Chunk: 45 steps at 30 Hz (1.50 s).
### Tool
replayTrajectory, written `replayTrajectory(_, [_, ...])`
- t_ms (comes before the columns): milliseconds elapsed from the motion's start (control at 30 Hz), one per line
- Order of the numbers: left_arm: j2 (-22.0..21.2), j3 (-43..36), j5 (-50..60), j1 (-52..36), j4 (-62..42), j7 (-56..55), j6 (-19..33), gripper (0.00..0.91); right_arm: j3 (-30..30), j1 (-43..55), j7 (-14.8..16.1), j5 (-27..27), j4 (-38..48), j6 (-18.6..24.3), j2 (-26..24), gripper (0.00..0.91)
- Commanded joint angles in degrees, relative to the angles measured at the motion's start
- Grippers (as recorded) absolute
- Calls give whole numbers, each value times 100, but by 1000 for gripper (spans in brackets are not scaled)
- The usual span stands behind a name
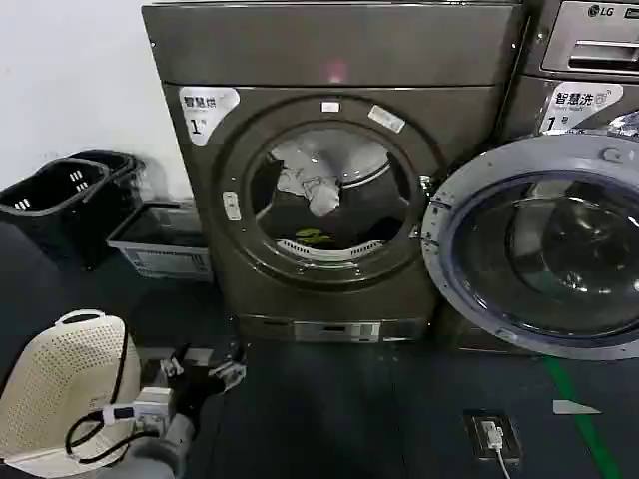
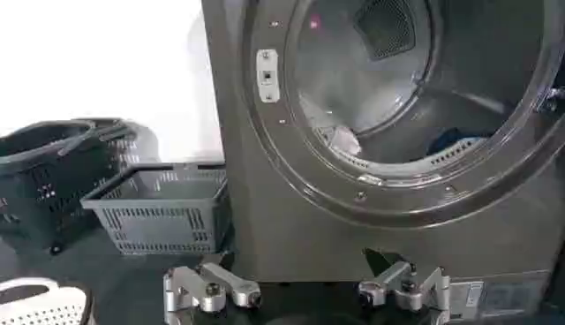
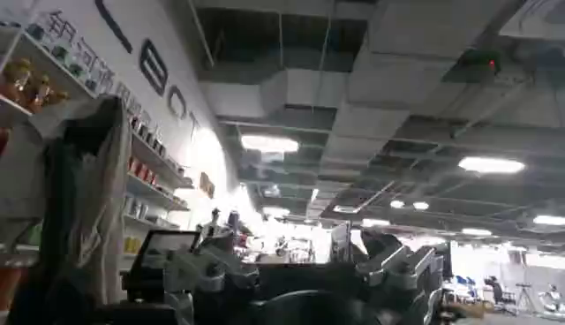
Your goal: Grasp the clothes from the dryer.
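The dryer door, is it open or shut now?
Open. The grey-rimmed glass door is swung out to the right of the dryer, leaving the round drum mouth uncovered, with white clothes visible inside.

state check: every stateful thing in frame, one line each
dryer: round mouth uncovered, clothes inside
dryer door: swung fully open to the dryer's right
white cloth: in the drum, ungrasped
yellow-green cloth: on the drum floor near the front lip, ungrasped
left gripper: open, low in front of the dryer, below the mouth
right gripper: open, pointed toward the ceiling, holding nothing
grey basket: upright on the floor left of the dryer
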<state>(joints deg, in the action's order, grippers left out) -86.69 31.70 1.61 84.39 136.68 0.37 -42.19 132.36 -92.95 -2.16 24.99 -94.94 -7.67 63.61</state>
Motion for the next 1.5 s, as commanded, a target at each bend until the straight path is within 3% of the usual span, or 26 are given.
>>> replayTrajectory(33, [3, 4, -8, 8, 4, 6, -281, 907, -47, -42, -183, -4, 126, 349, -14, 907])
replayTrajectory(1500, [5, -12, -8, -17, 60, 70, -281, 907, 6, -54, -274, 173, 144, 397, 16, 907])
